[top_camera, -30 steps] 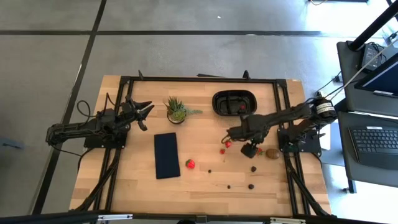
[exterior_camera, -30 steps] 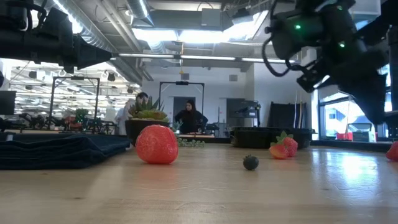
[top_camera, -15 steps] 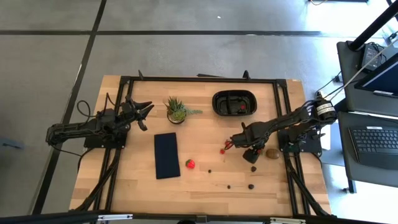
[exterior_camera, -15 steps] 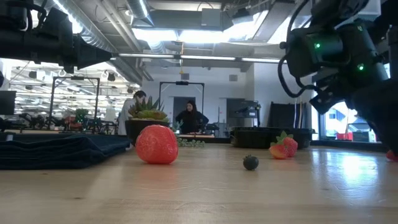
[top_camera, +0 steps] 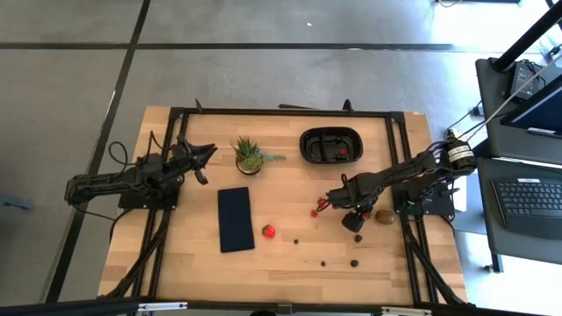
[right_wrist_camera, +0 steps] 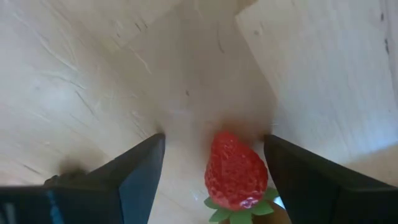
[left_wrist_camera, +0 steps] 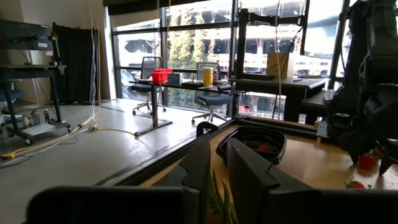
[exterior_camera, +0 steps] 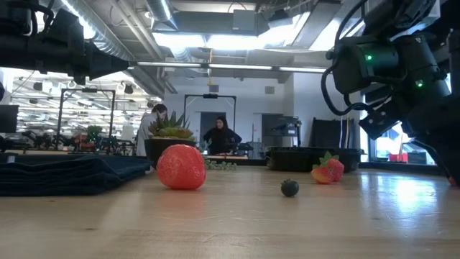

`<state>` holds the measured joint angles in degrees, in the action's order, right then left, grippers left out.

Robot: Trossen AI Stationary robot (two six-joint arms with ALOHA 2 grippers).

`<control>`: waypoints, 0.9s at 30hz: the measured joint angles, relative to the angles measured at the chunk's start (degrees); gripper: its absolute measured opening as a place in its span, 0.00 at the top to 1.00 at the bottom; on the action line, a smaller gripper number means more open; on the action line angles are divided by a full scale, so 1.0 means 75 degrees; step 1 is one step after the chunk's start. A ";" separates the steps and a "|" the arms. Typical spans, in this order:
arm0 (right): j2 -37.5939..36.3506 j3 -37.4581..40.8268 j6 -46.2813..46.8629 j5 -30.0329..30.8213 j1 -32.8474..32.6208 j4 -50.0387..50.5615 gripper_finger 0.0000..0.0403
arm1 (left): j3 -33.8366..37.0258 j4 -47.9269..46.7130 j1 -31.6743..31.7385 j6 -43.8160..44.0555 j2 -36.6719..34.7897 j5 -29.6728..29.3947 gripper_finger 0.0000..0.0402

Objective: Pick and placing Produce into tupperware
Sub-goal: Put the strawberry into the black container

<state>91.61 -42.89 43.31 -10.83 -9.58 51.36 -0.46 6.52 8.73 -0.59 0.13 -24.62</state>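
My right gripper (top_camera: pixel 325 204) is low over the table, open, pointing down. In the right wrist view its two fingers stand on either side of a red strawberry (right_wrist_camera: pixel 235 169) that lies on the wood; they do not touch it. Other small strawberries lie off to the left. A larger strawberry (top_camera: pixel 269 231), a brown kiwi (top_camera: pixel 385 216) and dark berries (top_camera: pixel 355 262) rest on the table. The black oval tupperware (top_camera: pixel 332 145) sits near the far edge with one strawberry (top_camera: pixel 342 150) inside. My left gripper (top_camera: pixel 205 161) is nearly shut at the table's left.
A spiky green potted plant (top_camera: pixel 249 155) stands left of the tupperware. A flat dark rectangular pad (top_camera: pixel 235 219) lies near the table's middle. A black frame (top_camera: pixel 281 111) runs along the table's edges. People stand in the room beyond the table (exterior_camera: pixel 219 137).
My right gripper has come down toward the table and a little toward the near edge, settling around the strawberry; most of that descent came early, with only a small drop since. The fruits and the tupperware have stayed in place.
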 joint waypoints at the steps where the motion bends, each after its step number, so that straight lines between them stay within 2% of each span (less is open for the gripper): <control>1: 0.0000 0.0000 -0.0005 0.0000 0.0000 0.0037 0.30 | -0.0001 0.0000 -0.0001 -0.0002 0.0000 0.0000 0.89; 18: 0.0015 0.0015 -0.0037 -0.0058 -0.0003 0.0290 0.32 | 0.0001 0.0000 -0.0003 -0.0005 -0.0001 0.0000 0.95; 27: 0.0023 0.0023 -0.0043 -0.0093 -0.0009 0.0293 0.52 | -0.0002 0.0000 0.0000 -0.0008 0.0001 0.0000 0.97</control>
<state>91.79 -42.72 42.98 -11.53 -9.65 53.56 -0.47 6.52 8.73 -0.64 0.14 -24.62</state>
